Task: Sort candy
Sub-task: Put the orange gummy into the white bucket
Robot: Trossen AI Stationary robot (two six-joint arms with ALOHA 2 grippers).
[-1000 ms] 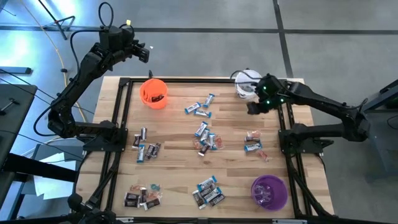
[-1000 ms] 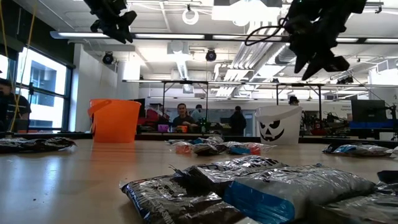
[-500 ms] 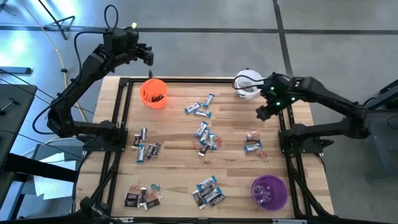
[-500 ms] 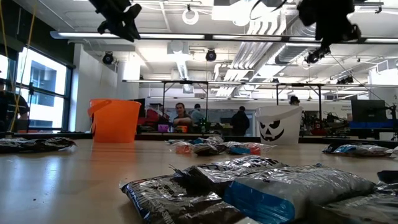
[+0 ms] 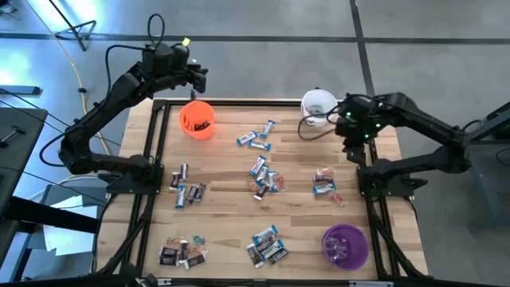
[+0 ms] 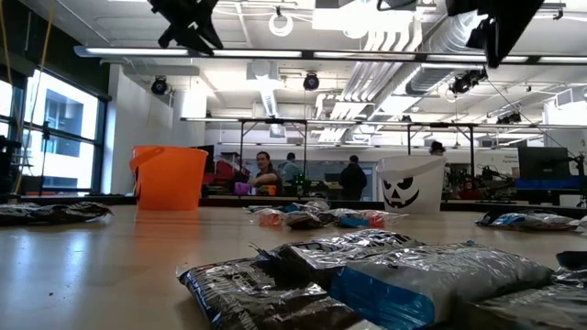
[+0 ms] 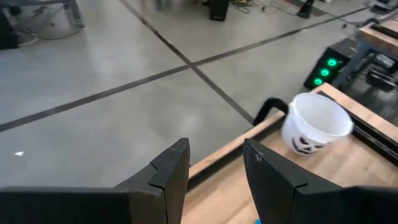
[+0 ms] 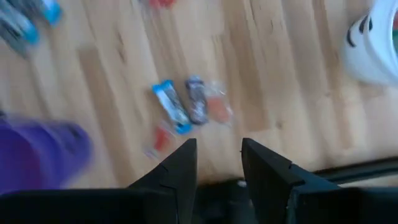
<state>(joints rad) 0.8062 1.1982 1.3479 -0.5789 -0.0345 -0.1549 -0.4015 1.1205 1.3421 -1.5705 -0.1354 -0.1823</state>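
Observation:
Small wrapped candy lies in loose piles on the wooden table: at the middle (image 5: 263,177), farther back (image 5: 256,137), at the left (image 5: 187,189), at the right (image 5: 326,184) and along the near edge (image 5: 266,245). My left gripper (image 5: 202,77) hangs open in the air beyond the far edge, just behind the orange cup (image 5: 197,119); its own view shows nothing between the fingers (image 7: 214,149). My right gripper (image 5: 353,146) points down, open, high above the right side of the table. It is between the white cup (image 5: 317,104) and the right-hand candy (image 8: 186,106).
A purple cup (image 5: 344,245) stands at the near right corner. The orange cup holds some dark candy. Black frame rails (image 5: 155,151) run along the table's left, right and far edges. People stand in the room beyond the table (image 6: 266,174).
My left gripper has swung toward the table's right along the far edge, coming to a spot behind the orange cup. My right gripper has risen, rolled about its own axis and tipped to point down, drifting from beside the white cup toward the right edge.

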